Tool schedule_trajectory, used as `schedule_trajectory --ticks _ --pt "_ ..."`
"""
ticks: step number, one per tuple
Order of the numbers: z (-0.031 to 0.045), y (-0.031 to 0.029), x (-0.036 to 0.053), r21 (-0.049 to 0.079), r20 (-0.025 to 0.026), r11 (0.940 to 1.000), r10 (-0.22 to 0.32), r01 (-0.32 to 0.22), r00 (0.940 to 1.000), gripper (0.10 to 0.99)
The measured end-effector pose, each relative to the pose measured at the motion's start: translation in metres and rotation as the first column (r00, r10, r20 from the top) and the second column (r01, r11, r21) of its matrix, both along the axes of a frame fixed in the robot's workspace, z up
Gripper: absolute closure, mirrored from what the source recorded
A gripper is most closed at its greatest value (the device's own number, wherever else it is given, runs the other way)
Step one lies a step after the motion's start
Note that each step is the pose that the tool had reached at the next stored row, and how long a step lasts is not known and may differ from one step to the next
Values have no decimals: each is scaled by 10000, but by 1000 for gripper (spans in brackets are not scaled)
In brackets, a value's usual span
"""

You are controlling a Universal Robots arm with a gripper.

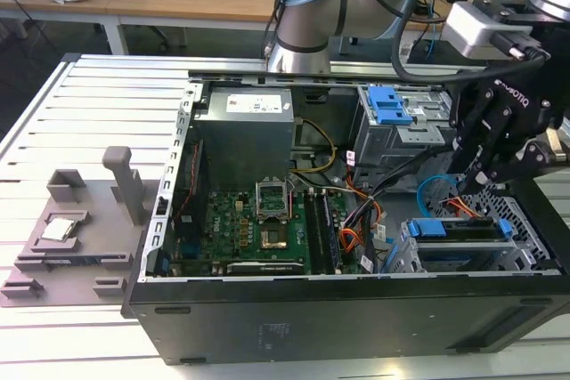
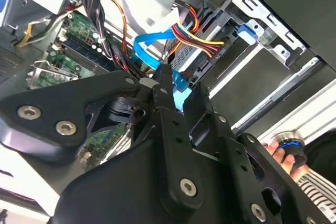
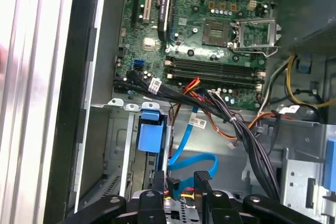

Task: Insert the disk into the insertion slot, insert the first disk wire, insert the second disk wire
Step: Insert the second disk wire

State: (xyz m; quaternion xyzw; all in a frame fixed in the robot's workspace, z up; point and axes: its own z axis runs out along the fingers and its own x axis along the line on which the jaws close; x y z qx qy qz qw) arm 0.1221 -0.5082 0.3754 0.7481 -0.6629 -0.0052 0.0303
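Disk seating in the insertion slot, lower right of the exterior view, is judged complete. Multicoloured power wire appears plugged; the blue data cable is at the fingers, not yet gripped, uninserted.

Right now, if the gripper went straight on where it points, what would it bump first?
Most likely the plug end of the blue cable, right ahead of the gripper, then the disk in the insertion slot. Depth is hard to judge.
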Motion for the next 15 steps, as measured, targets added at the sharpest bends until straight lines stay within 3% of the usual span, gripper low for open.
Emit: schedule_trajectory --ticks 2,6,8,9,10,15 --pt "-2 0 0 -85 0 10000 28 -28 10000 725" --pt "-2 0 -1 -87 0 10000 27 -27 10000 725" --pt "-2 0 -1 -90 0 10000 27 -27 10000 871" --pt "-2 0 -1 -91 0 10000 27 -27 10000 871" --pt "-2 0 -1 -92 0 10000 27 -27 10000 925" --pt "-2 0 -1 -97 0 9999 27 -27 10000 929"
